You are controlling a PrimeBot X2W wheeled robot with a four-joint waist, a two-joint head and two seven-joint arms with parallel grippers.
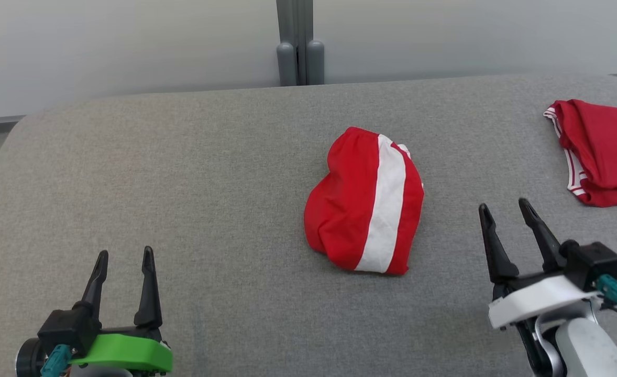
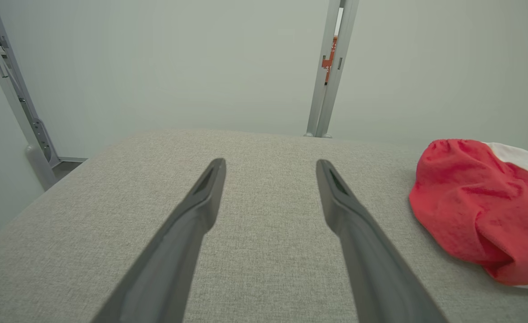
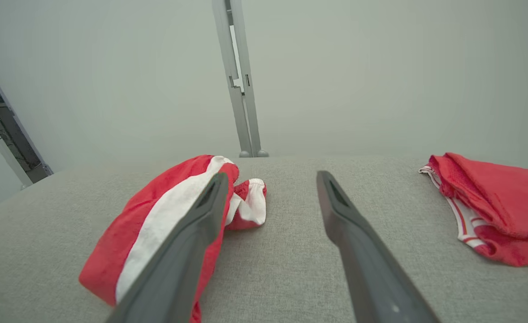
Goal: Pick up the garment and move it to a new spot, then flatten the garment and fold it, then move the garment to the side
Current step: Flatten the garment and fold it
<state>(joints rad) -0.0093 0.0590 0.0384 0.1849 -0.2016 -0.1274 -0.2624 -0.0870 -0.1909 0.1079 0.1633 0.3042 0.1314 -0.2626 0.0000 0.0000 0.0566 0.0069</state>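
1. The garment (image 1: 363,201), red with 1 broad white stripe, lies bunched in a rounded heap just to the 3 o'clock side of the middle of the head view, on the grey fabric surface (image 1: 183,183).
2. Its stripe runs roughly from 12 o'clock down to 6 o'clock, and a gathered hem shows at its 12 o'clock edge.
3. The left gripper (image 1: 124,252) sits at 7 o'clock in the head view, its 2 dark fingers spread wide and holding nothing, well apart from the garment.
4. In the left wrist view, the left gripper (image 2: 270,162) hangs over bare surface (image 2: 264,269), with the garment (image 2: 470,202) off at 3 o'clock.
5. The right gripper (image 1: 503,204) sits at 4 o'clock in the head view, also spread wide and empty, near the garment's 3 o'clock side but not touching it.
6. In the right wrist view, the right gripper (image 3: 272,175) points toward 12 o'clock; the garment (image 3: 156,224) lies at 9 o'clock, partly behind 1 finger (image 3: 179,251).
7. A second red garment (image 1: 602,152) with thin white trim lies at 2 o'clock in the head view, cut by the frame edge, and shows at 3 o'clock in the right wrist view (image 3: 501,206).
8. A grey post (image 1: 299,42) stands at 12 o'clock behind the surface, against a pale wall (image 1: 130,47).
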